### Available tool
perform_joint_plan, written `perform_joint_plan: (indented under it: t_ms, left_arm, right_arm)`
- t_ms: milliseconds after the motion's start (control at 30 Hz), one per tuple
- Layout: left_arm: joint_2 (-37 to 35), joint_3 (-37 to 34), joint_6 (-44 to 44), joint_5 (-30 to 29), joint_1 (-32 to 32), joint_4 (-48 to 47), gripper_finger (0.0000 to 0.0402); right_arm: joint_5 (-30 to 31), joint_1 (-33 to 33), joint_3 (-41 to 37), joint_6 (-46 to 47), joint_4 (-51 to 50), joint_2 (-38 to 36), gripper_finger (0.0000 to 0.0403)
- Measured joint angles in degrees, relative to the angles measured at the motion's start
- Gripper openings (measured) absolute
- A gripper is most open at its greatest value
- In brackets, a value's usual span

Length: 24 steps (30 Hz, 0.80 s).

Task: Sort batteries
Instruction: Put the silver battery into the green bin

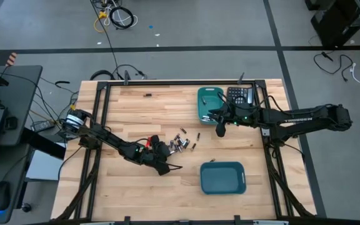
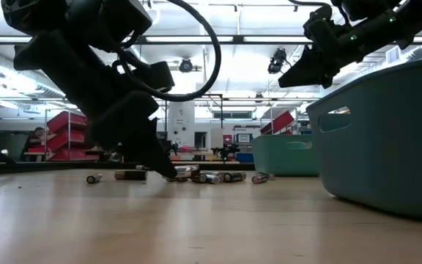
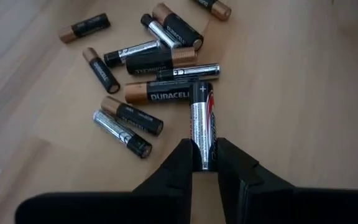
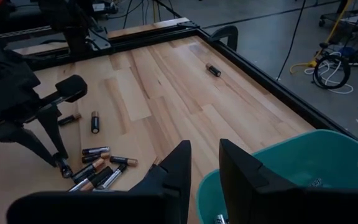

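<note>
Left gripper (image 3: 204, 163), fingers nearly shut, nipping the end of a silver battery (image 3: 202, 121) lying on the wood. Just past its tip, the heap of batteries (image 3: 143, 81). Step in hand, by the look of it: picking one. Next, probably: lift it clear, carry it to a teal bin (image 1: 222, 177). Far across, right gripper (image 4: 204, 163), fingers a little apart and empty, over the other teal bin (image 1: 209, 103). Pale wooden table (image 1: 161, 112); grey floor, cables beyond.
</note>
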Motion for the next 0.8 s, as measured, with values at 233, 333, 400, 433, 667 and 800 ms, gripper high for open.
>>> perform_joint_plan:
  t_ms: [233, 333, 400, 433, 667, 800]
  left_arm:
    - [-0.3, 0.0, 5.3, -3.8, 0.0, 3.0, 0.0048]
    - [-1.0, 0.0, 12.0, -7.7, 0.1, 8.4, 0.0048]
    - [-1.3, 0.0, 17.5, -10.5, 0.4, 13.0, 0.0048]
    - [-1.4, 0.0, 20.5, -11.7, 0.6, 16.0, 0.0048]
    - [-1.4, 0.0, 40.1, -11.2, 4.4, 38.2, 0.0048]
    - [-1.5, 0.1, 45.2, -4.4, 7.6, 48.1, 0.0048]
  right_arm:
    - [0.0, 0.0, 0.0, 0.1, 0.0, 0.0, 0.0069]
    - [0.0, 0.6, 0.0, 0.2, 0.0, 0.0, 0.0069]
    - [-0.1, 1.4, 0.0, 0.2, 0.1, 0.0, 0.0069]
    - [-0.1, 1.9, 0.0, 0.2, 0.6, 0.0, 0.0069]
    - [-0.2, 5.7, 0.0, -2.5, 5.4, 0.0, 0.0069]
    - [-0.2, 8.4, 0.0, -6.2, 8.7, 0.0, 0.0069]
